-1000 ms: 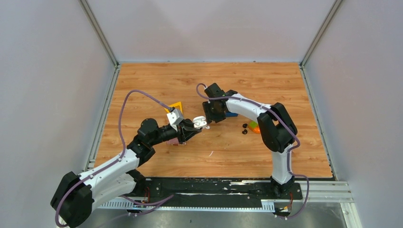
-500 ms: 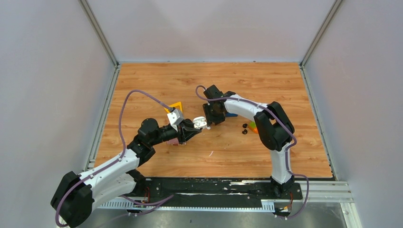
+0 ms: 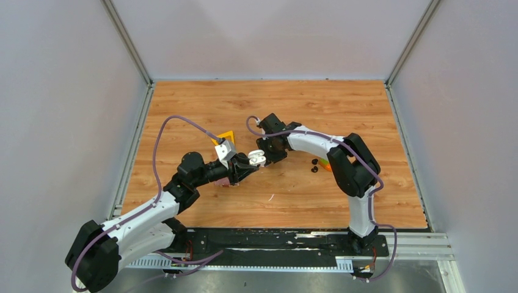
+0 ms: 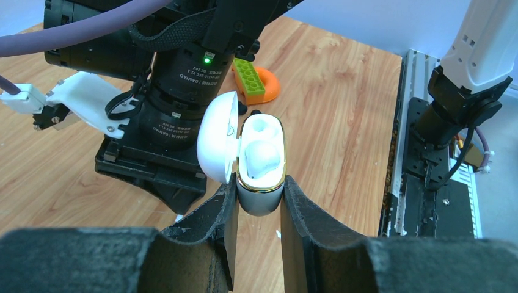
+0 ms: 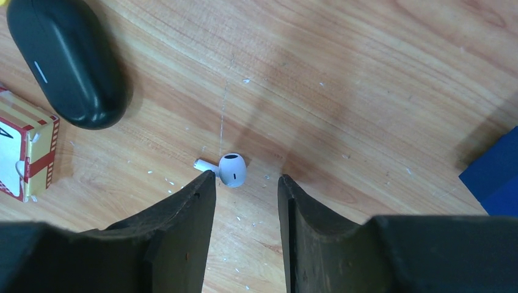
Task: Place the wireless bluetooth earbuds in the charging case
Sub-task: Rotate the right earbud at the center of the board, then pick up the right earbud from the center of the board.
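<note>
My left gripper is shut on the white charging case and holds it above the table with its lid open. One white earbud sits inside the case. In the top view the case is at the table's middle, next to my right gripper. My right gripper is open and points down at the table. The other white earbud lies on the wood just beyond its left fingertip, stem pointing left.
A black oval case and a small red-and-yellow box lie left of the earbud. A blue block lies to its right. A green brick on an orange ring and small black bits lie further right. A yellow piece lies behind my left gripper.
My right gripper has moved a little lower, closer to the table. The left arm and the case have stayed in place.
</note>
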Robot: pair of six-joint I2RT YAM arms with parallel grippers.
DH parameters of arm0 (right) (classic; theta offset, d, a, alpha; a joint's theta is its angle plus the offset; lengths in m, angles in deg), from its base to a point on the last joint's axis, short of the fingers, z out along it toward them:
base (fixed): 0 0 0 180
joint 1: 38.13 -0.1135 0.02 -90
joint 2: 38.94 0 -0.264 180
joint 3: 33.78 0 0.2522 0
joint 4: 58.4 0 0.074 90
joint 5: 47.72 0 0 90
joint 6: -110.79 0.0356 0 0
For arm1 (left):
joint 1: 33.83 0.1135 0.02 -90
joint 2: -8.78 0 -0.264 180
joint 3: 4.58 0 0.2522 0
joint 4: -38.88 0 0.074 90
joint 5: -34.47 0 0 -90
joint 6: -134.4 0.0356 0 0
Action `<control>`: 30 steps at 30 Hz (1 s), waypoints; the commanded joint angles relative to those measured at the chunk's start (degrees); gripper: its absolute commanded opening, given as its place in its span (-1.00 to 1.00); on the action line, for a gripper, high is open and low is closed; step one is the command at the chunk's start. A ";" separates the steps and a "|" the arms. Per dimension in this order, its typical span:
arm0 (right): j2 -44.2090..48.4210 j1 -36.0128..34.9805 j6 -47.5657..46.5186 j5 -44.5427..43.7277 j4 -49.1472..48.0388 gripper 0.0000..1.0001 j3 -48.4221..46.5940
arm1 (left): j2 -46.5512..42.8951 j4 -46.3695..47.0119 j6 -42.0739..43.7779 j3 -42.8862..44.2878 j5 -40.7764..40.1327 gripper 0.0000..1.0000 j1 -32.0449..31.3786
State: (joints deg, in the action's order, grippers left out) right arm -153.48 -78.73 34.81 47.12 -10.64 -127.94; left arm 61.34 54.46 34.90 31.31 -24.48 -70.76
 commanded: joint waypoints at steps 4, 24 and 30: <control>0.95 -0.45 -2.78 -1.59 -0.78 -0.19 1.44 | -0.19 1.24 1.06 1.29 0.67 -1.00 0.27; -1.78 -2.39 2.39 -6.34 0.33 -0.15 -3.49 | 0.26 1.27 1.23 1.25 1.52 -1.00 0.25; -1.85 -2.25 2.18 -4.78 0.32 -0.12 -4.57 | 0.72 1.59 1.04 1.34 1.91 -1.00 0.27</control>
State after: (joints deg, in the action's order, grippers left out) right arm -154.53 -81.18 35.95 43.03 -10.43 -129.75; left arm 61.88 54.09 34.99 31.31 -23.63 -70.76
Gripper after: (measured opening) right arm 0.434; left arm 0.338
